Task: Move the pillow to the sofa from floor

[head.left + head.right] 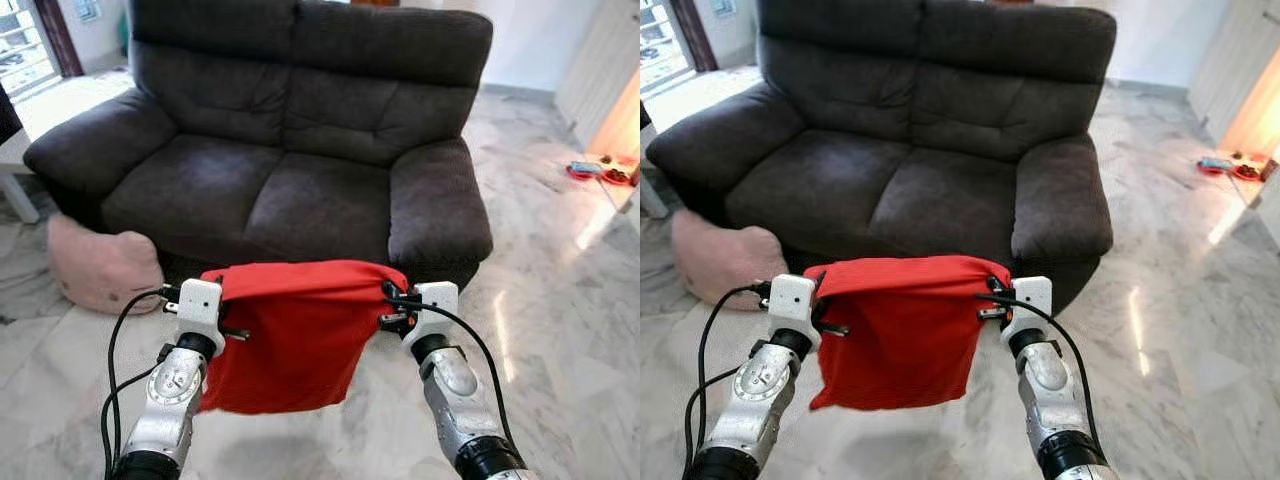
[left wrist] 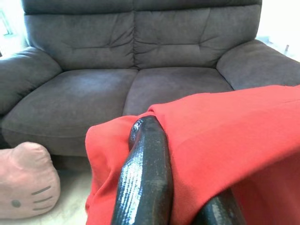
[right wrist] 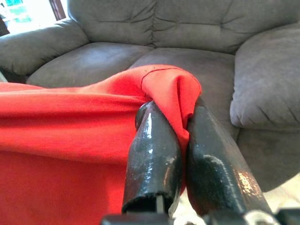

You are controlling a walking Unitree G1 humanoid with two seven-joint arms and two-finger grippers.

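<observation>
Red cloth [image 1: 290, 340] hangs low-center before the sofa [image 1: 280, 130], top edge stretched sideways, each corner pinched between left gripper [image 1: 222, 315] and right gripper [image 1: 392, 305] fingers.

A red cloth [image 1: 300, 335] hangs low in the frame's centre, held at its top corners by the left gripper [image 1: 232, 318] and right gripper [image 1: 385, 305], before a dark sofa [image 1: 290, 140]. A pink cushion [image 1: 100, 265] lies on the floor at left.
</observation>
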